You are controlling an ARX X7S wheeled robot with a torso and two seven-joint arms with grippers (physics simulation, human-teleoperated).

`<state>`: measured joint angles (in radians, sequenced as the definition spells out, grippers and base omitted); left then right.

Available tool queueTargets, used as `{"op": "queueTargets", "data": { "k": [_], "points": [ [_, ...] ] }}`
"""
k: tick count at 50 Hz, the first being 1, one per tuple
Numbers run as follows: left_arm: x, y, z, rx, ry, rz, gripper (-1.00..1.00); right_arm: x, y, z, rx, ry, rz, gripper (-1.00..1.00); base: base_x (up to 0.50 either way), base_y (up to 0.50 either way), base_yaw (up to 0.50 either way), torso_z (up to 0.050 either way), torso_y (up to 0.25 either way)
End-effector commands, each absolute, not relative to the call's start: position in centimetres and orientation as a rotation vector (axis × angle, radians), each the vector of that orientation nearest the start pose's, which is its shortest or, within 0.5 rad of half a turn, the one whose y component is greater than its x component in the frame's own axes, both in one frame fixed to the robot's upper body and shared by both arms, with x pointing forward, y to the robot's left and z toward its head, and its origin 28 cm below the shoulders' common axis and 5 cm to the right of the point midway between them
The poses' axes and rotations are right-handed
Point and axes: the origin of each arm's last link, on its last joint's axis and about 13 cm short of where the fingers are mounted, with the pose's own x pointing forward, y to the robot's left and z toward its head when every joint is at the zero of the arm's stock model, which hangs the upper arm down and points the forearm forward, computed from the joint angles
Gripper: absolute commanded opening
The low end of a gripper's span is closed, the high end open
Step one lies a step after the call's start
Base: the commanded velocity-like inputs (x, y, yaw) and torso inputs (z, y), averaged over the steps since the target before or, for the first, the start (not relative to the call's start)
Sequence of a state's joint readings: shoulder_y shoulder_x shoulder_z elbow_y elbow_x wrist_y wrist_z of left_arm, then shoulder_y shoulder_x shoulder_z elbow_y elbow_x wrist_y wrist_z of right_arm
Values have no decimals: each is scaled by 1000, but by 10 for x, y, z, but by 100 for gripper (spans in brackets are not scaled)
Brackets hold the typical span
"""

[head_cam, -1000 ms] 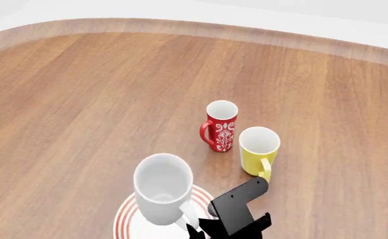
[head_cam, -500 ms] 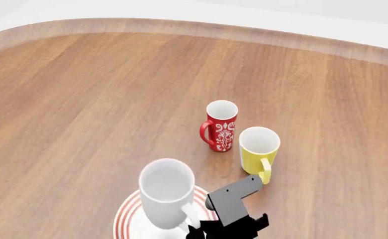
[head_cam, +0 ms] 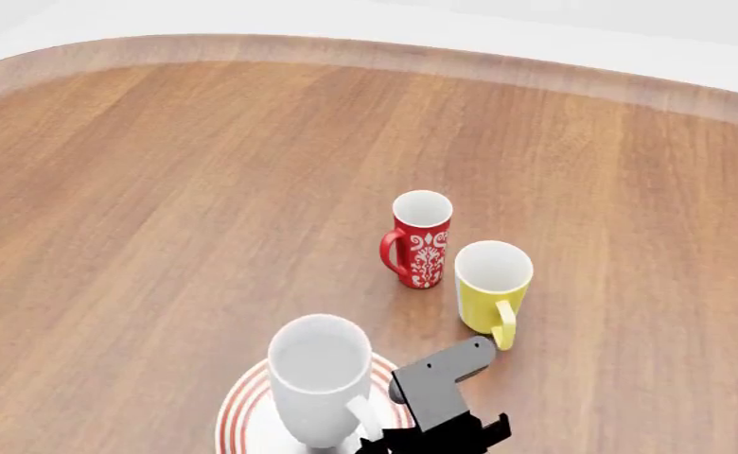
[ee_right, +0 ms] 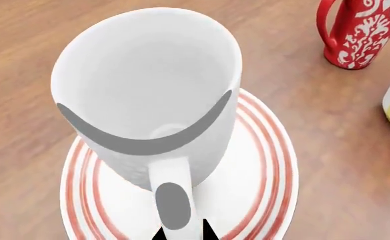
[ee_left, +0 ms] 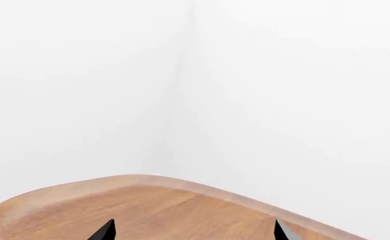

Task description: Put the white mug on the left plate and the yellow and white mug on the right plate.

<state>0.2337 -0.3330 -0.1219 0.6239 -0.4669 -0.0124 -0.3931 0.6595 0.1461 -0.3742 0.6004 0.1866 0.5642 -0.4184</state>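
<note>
Over the left plate (head_cam: 245,409) the white mug (head_cam: 320,376) is held by its handle in the right gripper (ee_right: 182,231) and has been lowered almost onto it; release appears imminent. Left gripper (ee_left: 191,234) fingertips stand wide apart, empty. Yellow and white mug (head_cam: 492,286) awaits beside the red mug (head_cam: 418,238).

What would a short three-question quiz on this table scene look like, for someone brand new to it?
1. True or false: the white mug is over a red-ringed plate.
2. Which mug stands nearest the yellow and white mug?
A. the red patterned mug
B. a blue mug
C. a green mug
3. Fill in: the right gripper is closed on the white mug's ____.

Key:
1. True; the right wrist view shows the plate ringing its base.
2. A; it is just behind it, handle turned away.
3. Handle; the fingertips meet at its lower end.
</note>
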Motion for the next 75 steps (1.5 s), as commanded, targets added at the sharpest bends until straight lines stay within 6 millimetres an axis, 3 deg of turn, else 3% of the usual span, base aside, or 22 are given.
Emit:
{"op": "queueTargets", "data": {
  "k": [1,9,21,26,32,38,62,75],
  "points": [
    [157,262,115,-177,-350,264,100,328,-102,31,-115,591,556,100,0,0,0,0,0],
    [156,263,116,-180,-353,265,100,325,-103,33,-89,572,547,100,0,0,0,0,0],
    [157,261,117,-181,-353,261,100,283,-122,51,-34,466,559,100,0,0,0,0,0],
    [158,262,118,-183,-355,261,100,263,-128,69,-23,378,565,100,0,0,0,0,0],
    [159,261,118,-183,-355,255,100,246,-133,110,-30,72,490,100,0,0,0,0,0],
    [160,262,120,-188,-359,256,100,251,-139,128,-25,-78,327,100,0,0,0,0,0],
    [159,260,120,-191,-360,248,100,275,-149,120,-45,-48,35,100,0,0,0,0,0],
    [159,259,120,-181,-360,244,100,281,-148,99,-88,51,26,100,0,0,0,0,0]
  ]
}}
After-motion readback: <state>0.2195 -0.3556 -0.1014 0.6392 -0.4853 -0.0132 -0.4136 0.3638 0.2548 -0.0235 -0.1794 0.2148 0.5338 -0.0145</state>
